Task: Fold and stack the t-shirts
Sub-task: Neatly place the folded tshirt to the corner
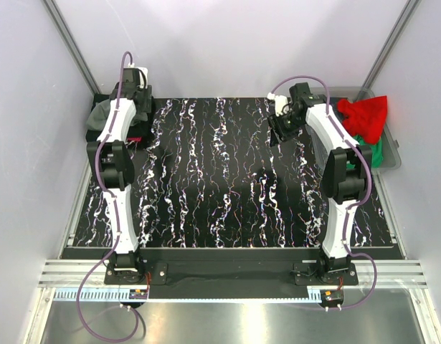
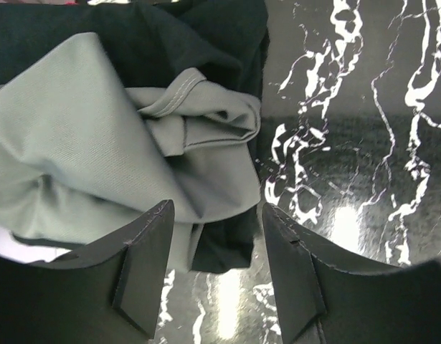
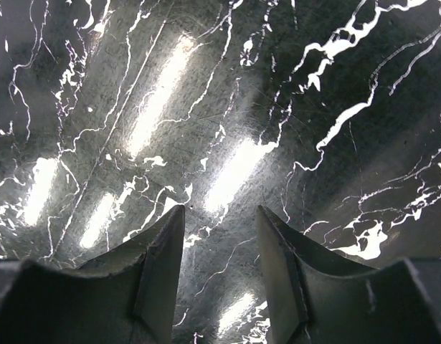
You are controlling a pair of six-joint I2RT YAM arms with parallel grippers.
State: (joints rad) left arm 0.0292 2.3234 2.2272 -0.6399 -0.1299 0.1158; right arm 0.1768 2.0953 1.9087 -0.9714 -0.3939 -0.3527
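A light grey t-shirt [image 2: 98,143] lies crumpled on top of a black t-shirt [image 2: 206,36] at the table's far left corner, where the pile [image 1: 102,118] shows beside the left arm. My left gripper [image 2: 216,215] hangs open just over the pile's edge. A corner of black cloth lies between its tips, unclamped. A red t-shirt [image 1: 363,115] and a green one [image 1: 374,152] sit in the clear bin [image 1: 394,159] at the far right. My right gripper [image 3: 220,211] is open over bare table, left of the bin [image 1: 283,123].
The table [image 1: 220,179] is black with white marbling and glossy light reflections. Grey walls and metal frame posts close in the sides and back. A small red patch [image 1: 154,140] peeks out under the left pile.
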